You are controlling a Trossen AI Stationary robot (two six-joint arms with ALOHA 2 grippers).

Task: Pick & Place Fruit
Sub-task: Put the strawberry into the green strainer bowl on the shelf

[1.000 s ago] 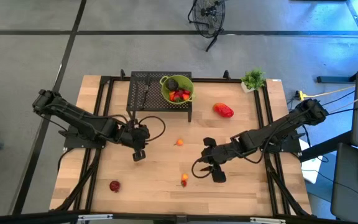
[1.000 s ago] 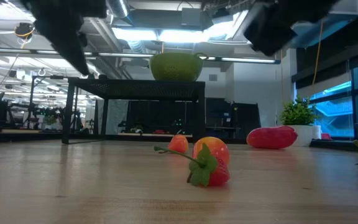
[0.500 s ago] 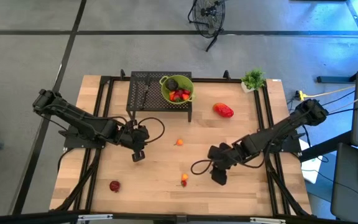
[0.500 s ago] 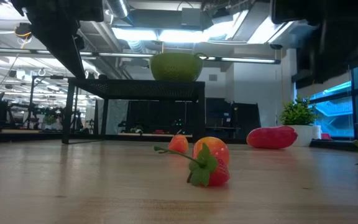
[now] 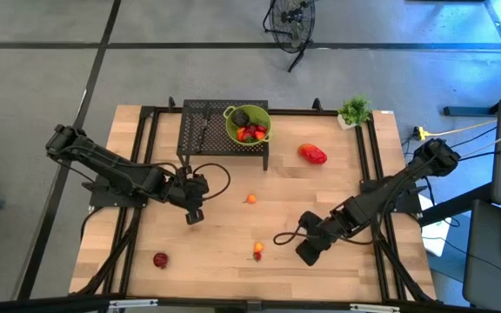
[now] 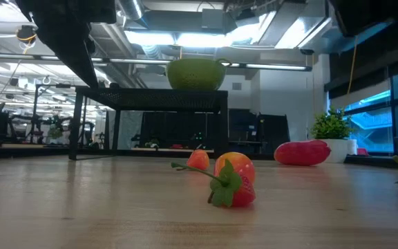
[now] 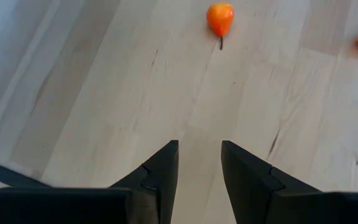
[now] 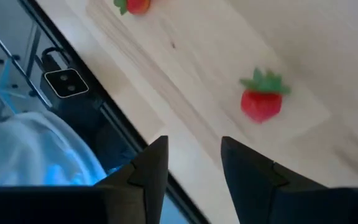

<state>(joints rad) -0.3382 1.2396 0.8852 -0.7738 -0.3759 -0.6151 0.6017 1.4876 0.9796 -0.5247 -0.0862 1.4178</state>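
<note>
Spanning most of the overhead picture, the wooden table (image 5: 224,222) carries everything, with a black mesh stand (image 5: 205,130) at its far edge near the middle. On that stand sits the lime-green bowl (image 5: 231,122), holding a round dark green fruit (image 5: 243,118) and several small red strawberries (image 5: 250,133). A small potted plant (image 5: 353,111) stands at the far right corner. Just right of the stand lies the glossy red oblong fruit (image 5: 313,154), the biggest loose piece. The left gripper (image 5: 194,215) hovers left of the table's centre, its fingers (image 7: 161,171) a narrow gap apart and holding nothing. The right gripper (image 5: 306,251) hangs low toward the near edge, right of centre, its fingers (image 8: 151,165) likewise narrowly parted and empty. An orange-yellow fruit with a thin stem (image 5: 250,199) rests near the centre of the table. A red strawberry with green leaves (image 5: 257,252) and another orange-yellow fruit touching it lie nearer the front edge, just left of the right gripper. A dark red strawberry (image 5: 160,259) sits alone toward the near left corner.
</note>
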